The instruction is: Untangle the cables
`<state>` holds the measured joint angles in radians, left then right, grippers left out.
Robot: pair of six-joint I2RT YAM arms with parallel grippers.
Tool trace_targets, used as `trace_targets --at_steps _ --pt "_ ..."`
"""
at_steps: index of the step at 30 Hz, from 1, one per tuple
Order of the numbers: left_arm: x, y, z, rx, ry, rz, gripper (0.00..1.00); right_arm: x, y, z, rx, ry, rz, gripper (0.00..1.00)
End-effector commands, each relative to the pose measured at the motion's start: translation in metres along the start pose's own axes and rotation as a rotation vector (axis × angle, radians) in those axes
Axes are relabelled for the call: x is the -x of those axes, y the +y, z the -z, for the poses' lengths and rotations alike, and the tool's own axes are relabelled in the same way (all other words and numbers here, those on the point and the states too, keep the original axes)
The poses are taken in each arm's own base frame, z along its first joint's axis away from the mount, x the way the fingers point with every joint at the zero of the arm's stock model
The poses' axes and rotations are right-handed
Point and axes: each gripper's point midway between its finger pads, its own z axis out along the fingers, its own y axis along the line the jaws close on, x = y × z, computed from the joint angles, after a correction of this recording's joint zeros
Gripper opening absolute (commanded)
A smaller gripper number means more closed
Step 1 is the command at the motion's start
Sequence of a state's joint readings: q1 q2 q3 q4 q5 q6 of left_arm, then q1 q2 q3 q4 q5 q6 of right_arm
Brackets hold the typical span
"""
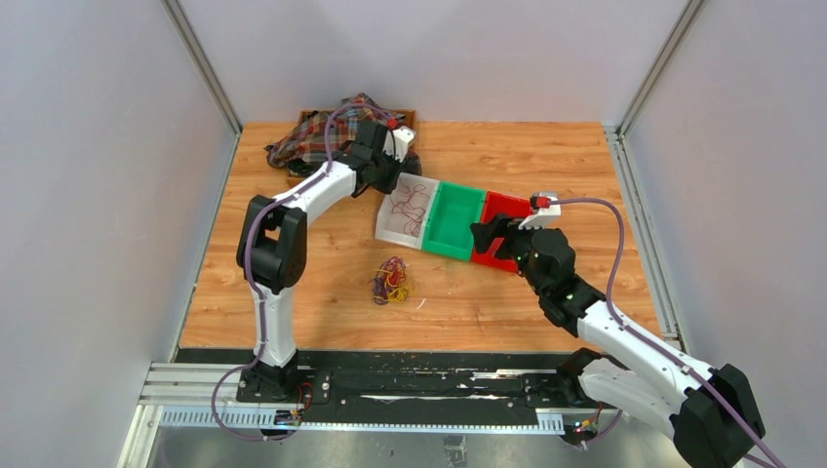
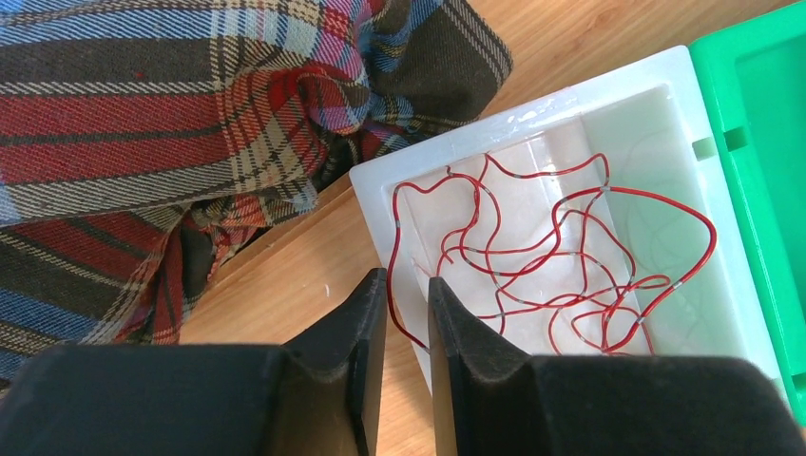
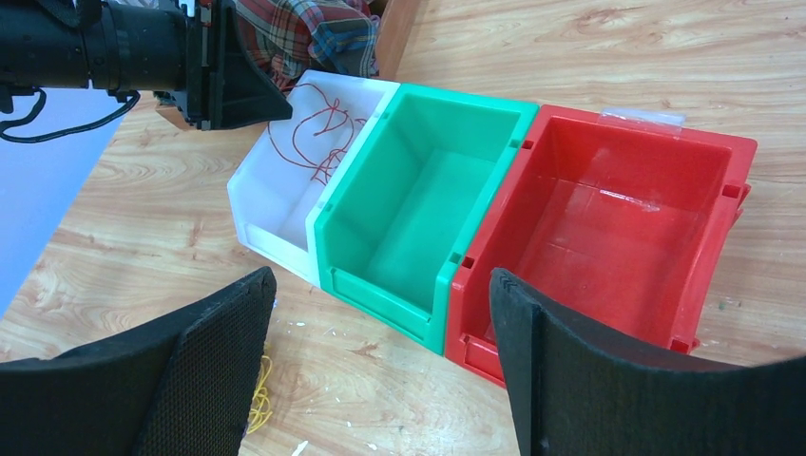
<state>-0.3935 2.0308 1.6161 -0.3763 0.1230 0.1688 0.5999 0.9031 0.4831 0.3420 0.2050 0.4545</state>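
A fist-sized tangle of yellow, dark red and blue-purple cables lies on the wooden table in front of the bins. A bit of its yellow wire shows by my right gripper's left finger. One red cable lies loose in the white bin, with one end hanging over the bin's wall between my left fingers. My left gripper hovers over that wall with a narrow gap much wider than the wire. My right gripper is wide open and empty, above the red bin.
White, green and red bins stand side by side in the middle of the table. The green and red bins hold nothing. A plaid cloth is heaped over a wooden tray at the back left. Grey walls close in the left, right and back.
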Motion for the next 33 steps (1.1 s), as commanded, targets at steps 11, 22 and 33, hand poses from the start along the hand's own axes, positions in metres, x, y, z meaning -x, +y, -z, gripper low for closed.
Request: trace_targets --at_steps 11,22,33 --pt "0.03 0.011 0.024 0.162 -0.155 -0.154 0.13 0.003 0.005 -0.002 0.029 -0.016 -0.028 0.81" --pt "0.043 0.003 0.033 0.155 -0.191 -0.124 0.24 -0.003 0.001 -0.003 0.015 0.002 -0.028 0.81" --pt "0.036 -0.007 0.029 0.113 -0.178 -0.141 0.07 -0.008 -0.006 -0.004 -0.022 0.024 -0.023 0.81"
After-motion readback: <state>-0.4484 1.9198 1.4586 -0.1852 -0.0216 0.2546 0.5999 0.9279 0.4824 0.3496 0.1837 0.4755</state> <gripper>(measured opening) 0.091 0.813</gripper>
